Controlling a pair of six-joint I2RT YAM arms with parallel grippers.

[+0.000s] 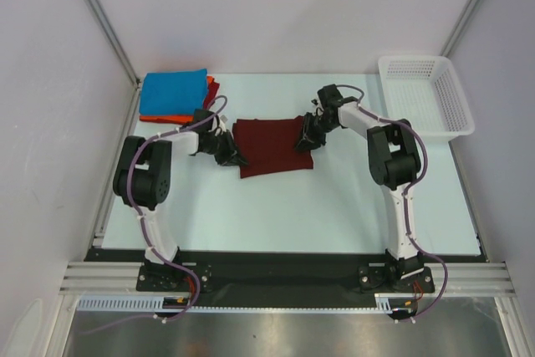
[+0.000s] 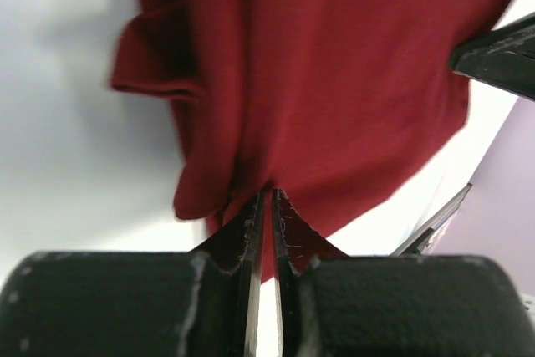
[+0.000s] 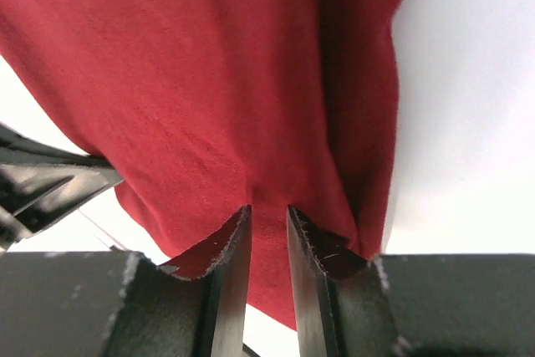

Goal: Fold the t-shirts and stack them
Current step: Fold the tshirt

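A: Where the overhead camera looks down, the maroon t-shirt [image 1: 272, 146] lies flat in the middle of the counter [image 1: 334, 198], between the two arms.

B: And the claws?

A: From above they are only dark shapes at its left and right edges. The wrist views settle it. The left claw [image 2: 269, 205] has its fingers pressed nearly together on a gathered edge of the cloth. The right claw [image 3: 269, 216] stands a little wider, its fingers parted over red cloth that lies loose beneath them.

B: Other shirts?

A: They show only overhead: the blue t-shirt [image 1: 174, 91] lies on the orange-red t-shirt [image 1: 159, 119] at the far left, and the white basket [image 1: 422, 98] sits at the far right.
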